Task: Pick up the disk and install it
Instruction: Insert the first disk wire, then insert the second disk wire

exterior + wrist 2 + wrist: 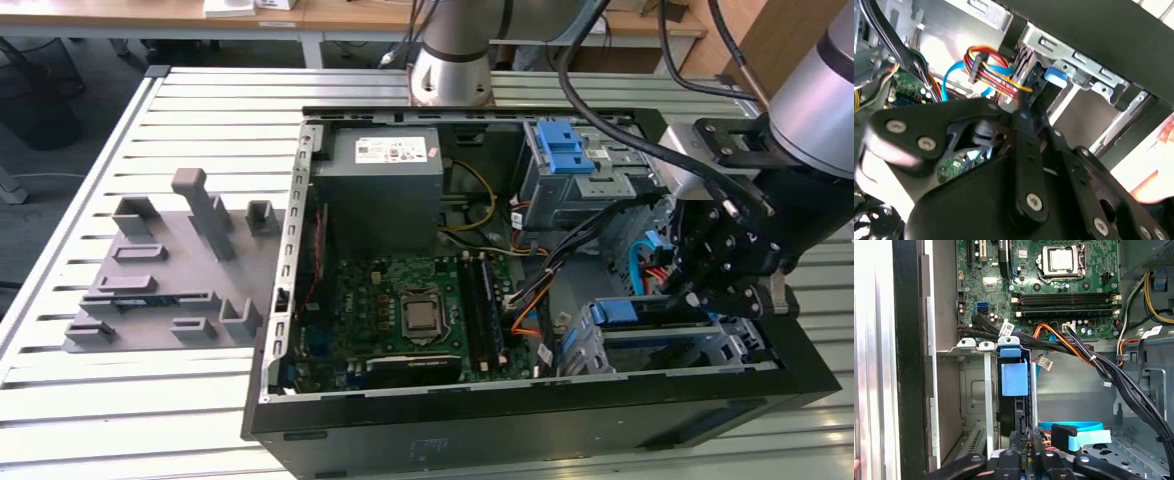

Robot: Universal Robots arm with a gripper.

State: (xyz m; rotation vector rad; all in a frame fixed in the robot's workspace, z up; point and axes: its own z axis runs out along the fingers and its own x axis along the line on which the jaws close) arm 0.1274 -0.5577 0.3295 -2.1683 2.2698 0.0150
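The disk stands on edge in a slot of the grey metal drive cage at the case's front corner. Its blue plastic rail and tab face the motherboard. In the first wrist view my gripper is shut on the disk's near edge, with a black ribbed finger on each side and a strip of green board between them. In the exterior view my gripper hangs over the cage at the exterior view's right, just above the disk's blue rail.
Black, orange and blue cables run close past the cage. The motherboard covers part of the case floor, with the grey power-supply box and a blue latch behind. A grey fixture plate lies on the table at the exterior view's left.
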